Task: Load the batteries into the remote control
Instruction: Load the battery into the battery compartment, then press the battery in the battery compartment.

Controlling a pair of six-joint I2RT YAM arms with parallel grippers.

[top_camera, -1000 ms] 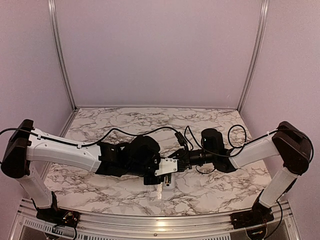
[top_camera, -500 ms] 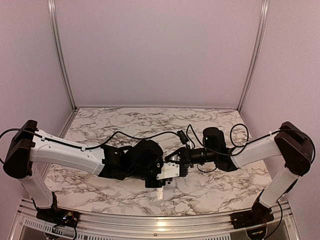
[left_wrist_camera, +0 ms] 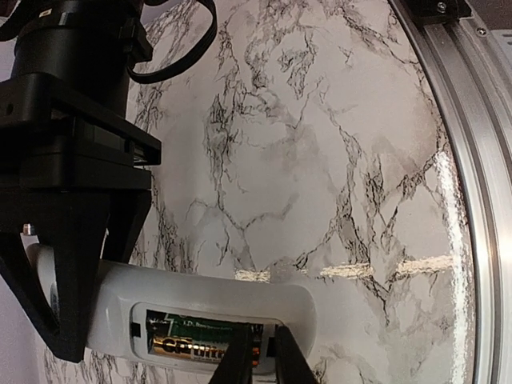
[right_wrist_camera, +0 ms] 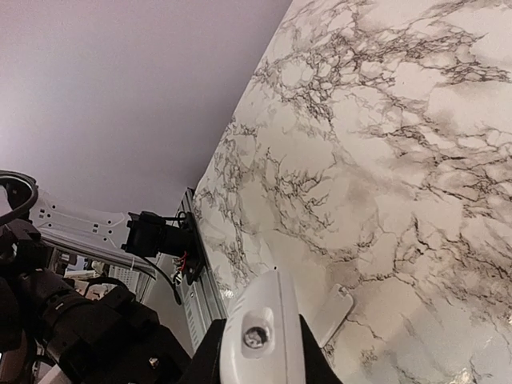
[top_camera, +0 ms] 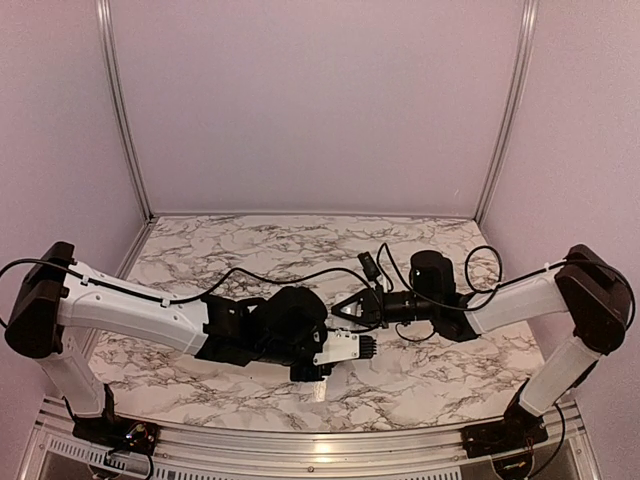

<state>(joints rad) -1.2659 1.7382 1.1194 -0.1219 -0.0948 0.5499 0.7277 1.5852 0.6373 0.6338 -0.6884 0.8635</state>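
above marble tabletop, lilac walls | right tool clamps remote control | left tool closed at its battery

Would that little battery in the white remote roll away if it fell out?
Probably: the dark cylindrical battery with gold lettering is round, so it would likely roll on the smooth marble table. The open compartment of the slim white plastic remote control seems to cradle it. Being small, it is likely light.
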